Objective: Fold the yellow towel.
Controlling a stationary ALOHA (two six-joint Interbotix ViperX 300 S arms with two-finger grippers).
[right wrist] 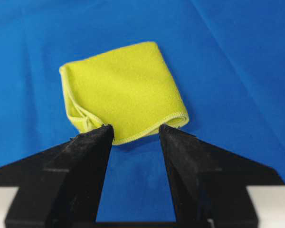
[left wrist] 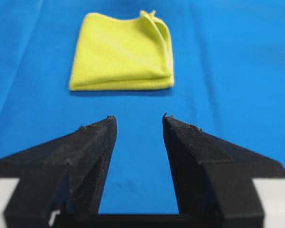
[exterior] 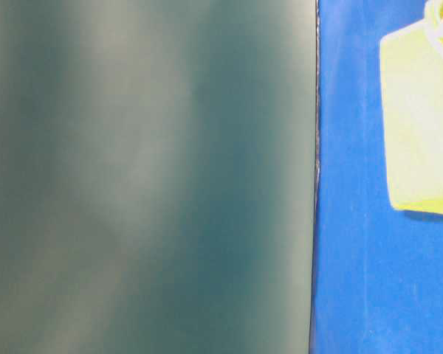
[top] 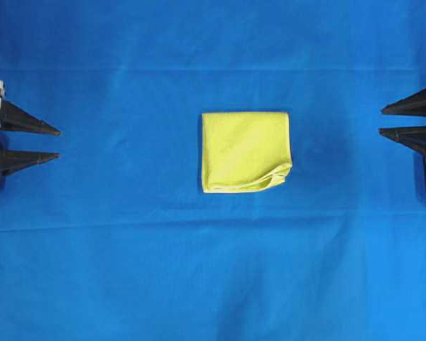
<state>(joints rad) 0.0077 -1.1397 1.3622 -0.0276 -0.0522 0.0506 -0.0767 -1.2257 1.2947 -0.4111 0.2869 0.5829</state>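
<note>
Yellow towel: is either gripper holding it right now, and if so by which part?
Nothing is held. The yellow towel lies folded on the blue cloth, and the left gripper and right gripper both stand open at the table's edges, well apart from it.

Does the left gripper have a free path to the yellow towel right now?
Probably yes. The left gripper is open and empty at the table's edge, and only bare blue cloth lies between it and the folded yellow towel.
</note>
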